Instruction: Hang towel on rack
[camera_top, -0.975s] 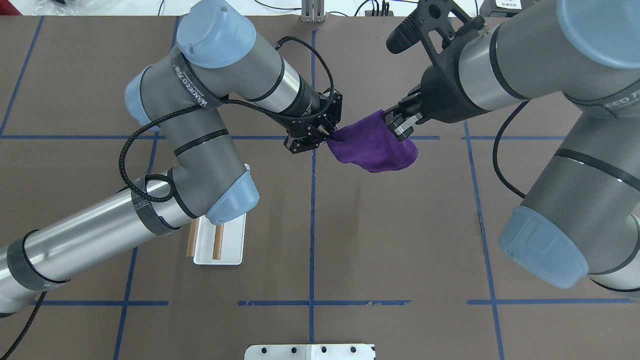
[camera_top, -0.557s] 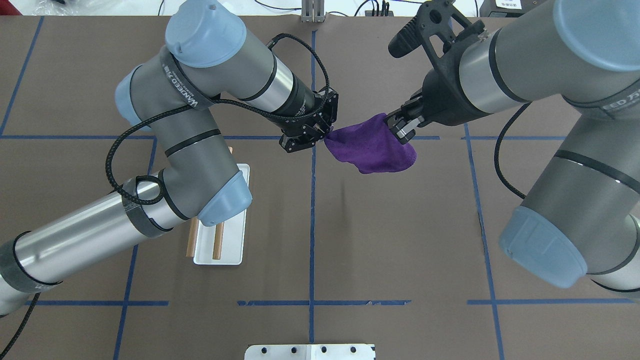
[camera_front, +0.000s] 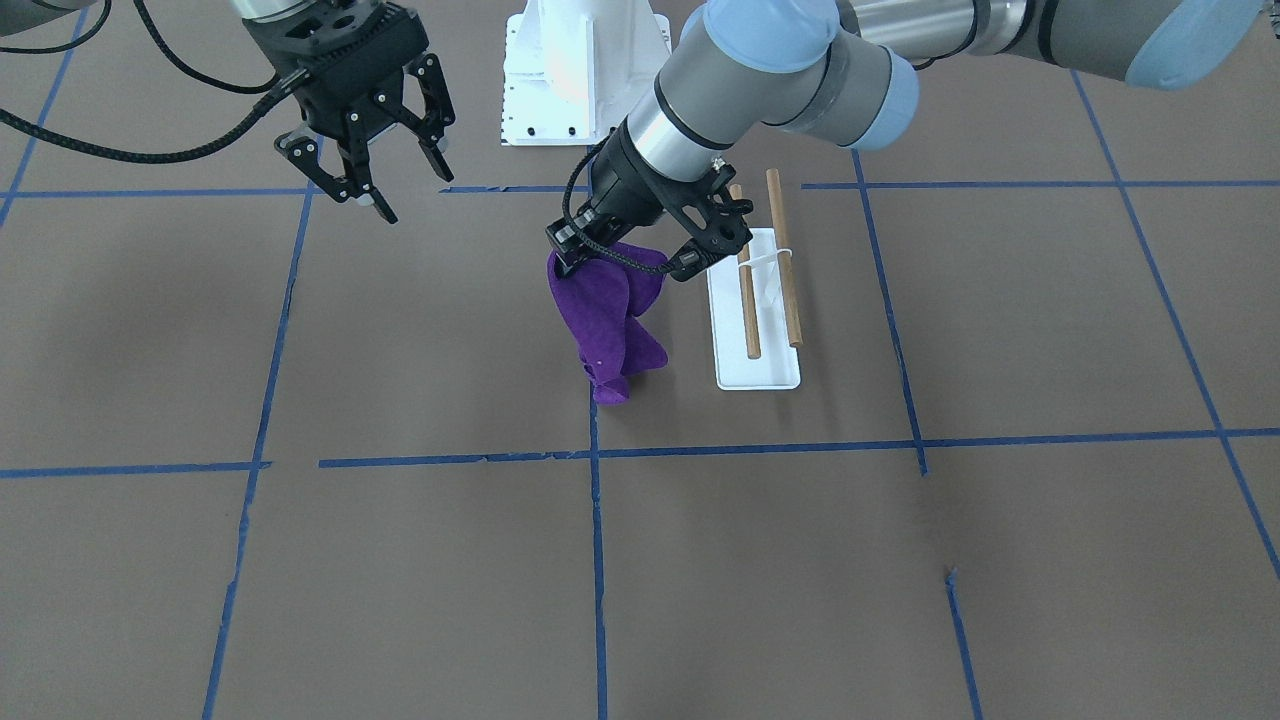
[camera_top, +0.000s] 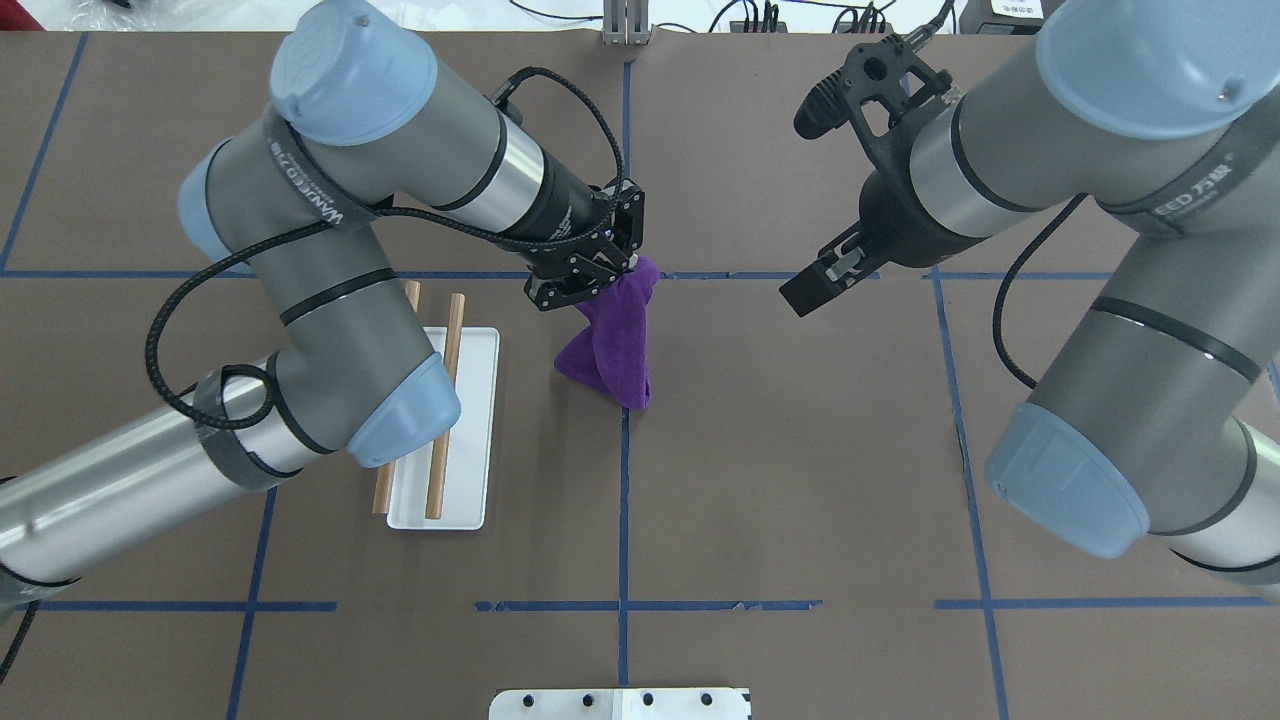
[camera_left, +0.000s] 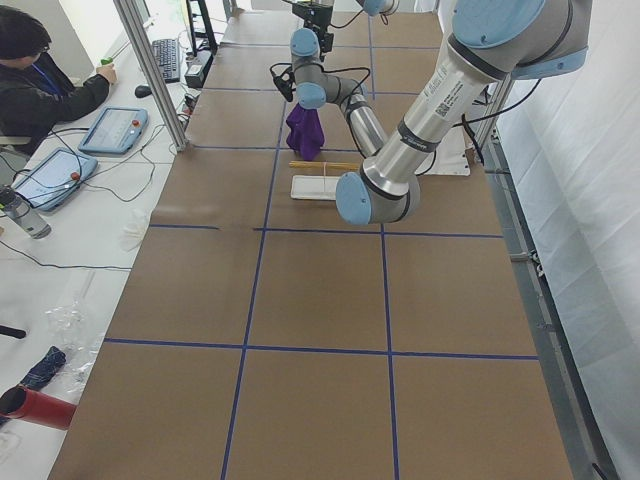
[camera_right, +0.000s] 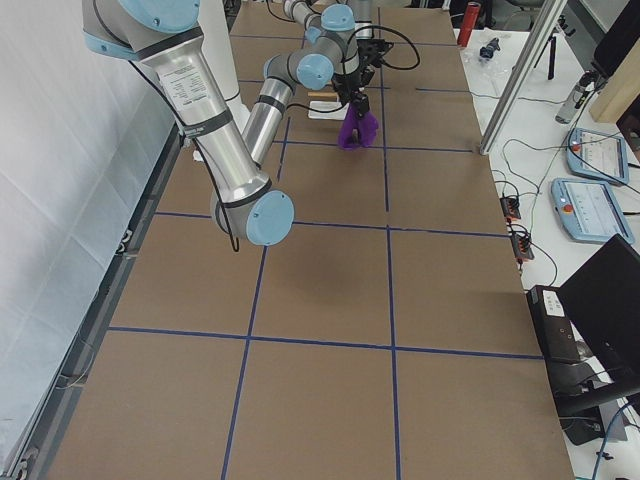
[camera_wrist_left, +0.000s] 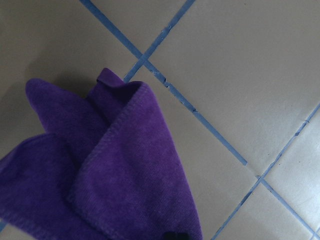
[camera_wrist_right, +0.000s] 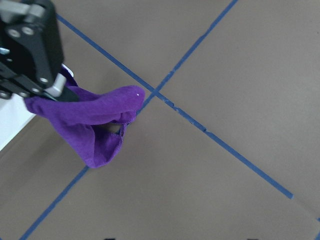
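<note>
The purple towel (camera_top: 610, 345) hangs bunched from my left gripper (camera_top: 620, 270), which is shut on its top corner, just above the table. It also shows in the front view (camera_front: 610, 320), the left wrist view (camera_wrist_left: 115, 170) and the right wrist view (camera_wrist_right: 95, 120). The rack (camera_top: 470, 420), a white base with two wooden dowels (camera_top: 445, 400), stands just left of the towel, partly under my left arm; in the front view the rack (camera_front: 760, 375) is right of the towel. My right gripper (camera_top: 812, 288) is open and empty, off to the right; in the front view (camera_front: 418, 198) its fingers are spread.
The white robot pedestal (camera_front: 580, 70) stands at the robot's edge of the table, its plate showing in the overhead view (camera_top: 620, 703). Blue tape lines (camera_top: 624, 500) cross the brown table. An operator (camera_left: 40, 80) sits at a side desk beyond the far edge.
My right gripper has let go of the towel, opened and drawn back to the right. My left gripper has moved left toward the rack, and the towel now hangs from it alone.
</note>
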